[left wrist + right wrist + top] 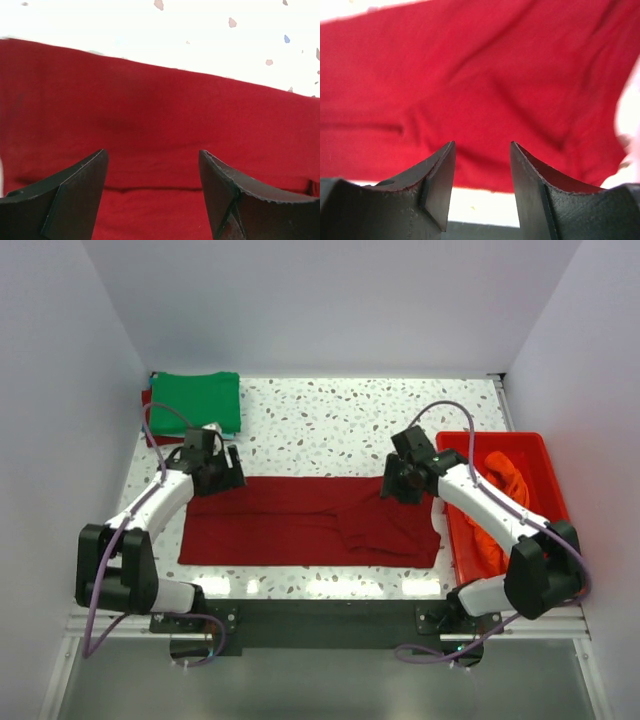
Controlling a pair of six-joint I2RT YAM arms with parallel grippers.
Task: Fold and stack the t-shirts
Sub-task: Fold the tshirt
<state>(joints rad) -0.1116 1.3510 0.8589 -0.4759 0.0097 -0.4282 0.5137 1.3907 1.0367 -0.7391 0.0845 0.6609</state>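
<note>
Red t-shirt (300, 525) corners hidden under left tool (152, 155) and right tool (482, 145), both parted, empty.

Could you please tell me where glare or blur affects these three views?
Top external: sharp overall, with glare along the table's near edge. Left wrist: the table is blown out to white beyond the dark red t-shirt. Right wrist: the same cloth looks soft and slightly blurred.

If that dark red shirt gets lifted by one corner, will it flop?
Probably flops: the dark red shirt shows soft creases. Likely light: thin flat cloth. Pushed, it would probably bunch, as at its rumpled right end.
</note>
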